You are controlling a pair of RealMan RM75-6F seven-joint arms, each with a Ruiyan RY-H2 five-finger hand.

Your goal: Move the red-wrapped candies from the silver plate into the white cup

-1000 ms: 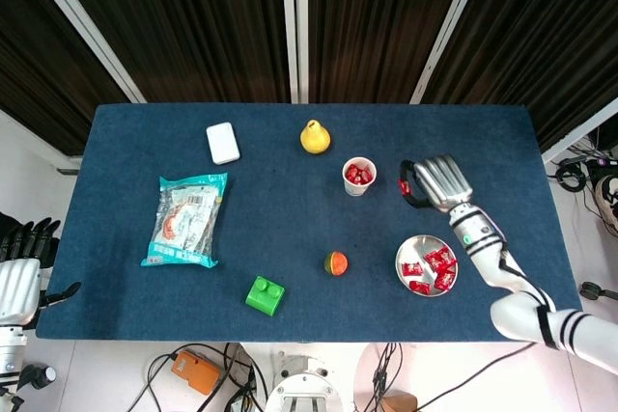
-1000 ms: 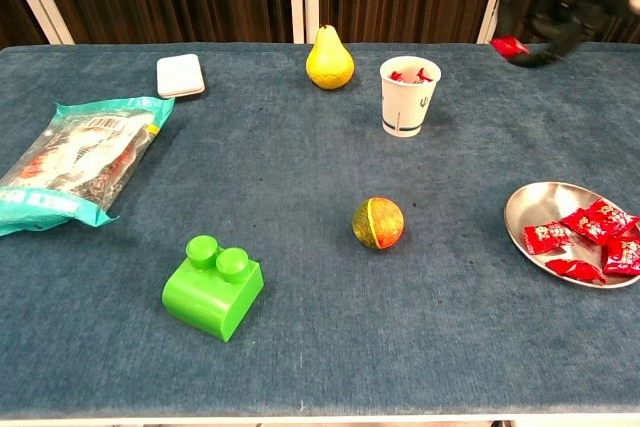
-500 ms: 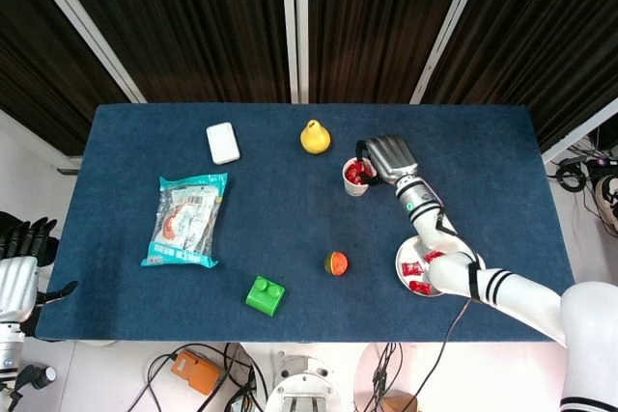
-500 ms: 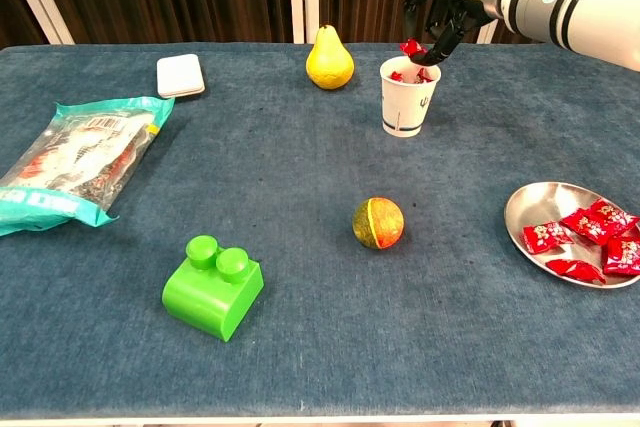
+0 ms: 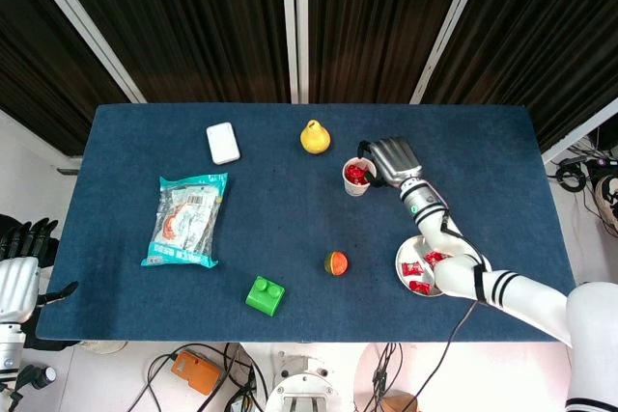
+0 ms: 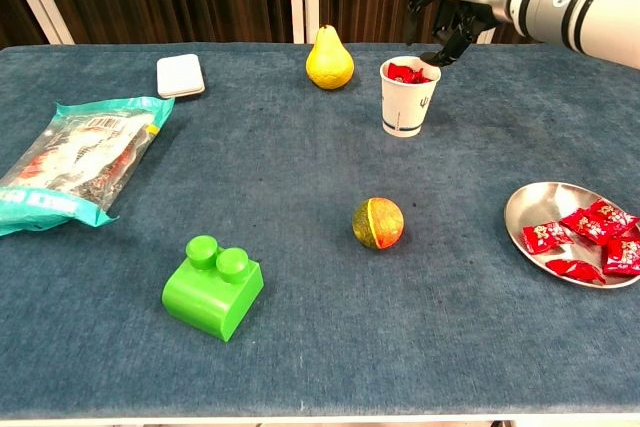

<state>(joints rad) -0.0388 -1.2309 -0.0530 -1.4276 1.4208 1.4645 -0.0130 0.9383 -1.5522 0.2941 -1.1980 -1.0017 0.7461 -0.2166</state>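
The white cup [image 5: 358,178] [image 6: 409,97] stands at the back middle of the blue table and has red-wrapped candies [image 6: 405,73] showing at its rim. My right hand [image 5: 391,159] [image 6: 452,15] hovers just right of and above the cup, its fingers apart and holding nothing. The silver plate [image 5: 407,250] [image 6: 530,209] lies at the front right with several red-wrapped candies [image 5: 430,265] [image 6: 588,235] on it. At the left edge of the head view my left hand [image 5: 23,256] stays off the table, fingers straight and empty.
A yellow pear [image 5: 313,136] [image 6: 329,57] stands left of the cup. A white box [image 6: 180,75], a snack bag [image 6: 70,159], a green brick [image 6: 213,285] and an orange-green ball [image 6: 378,223] are spread over the table [image 6: 300,147].
My right hand carried a red candy leftward from beside the cup to over it and let it go. The candy now lies in the cup and the hand's fingers are apart.
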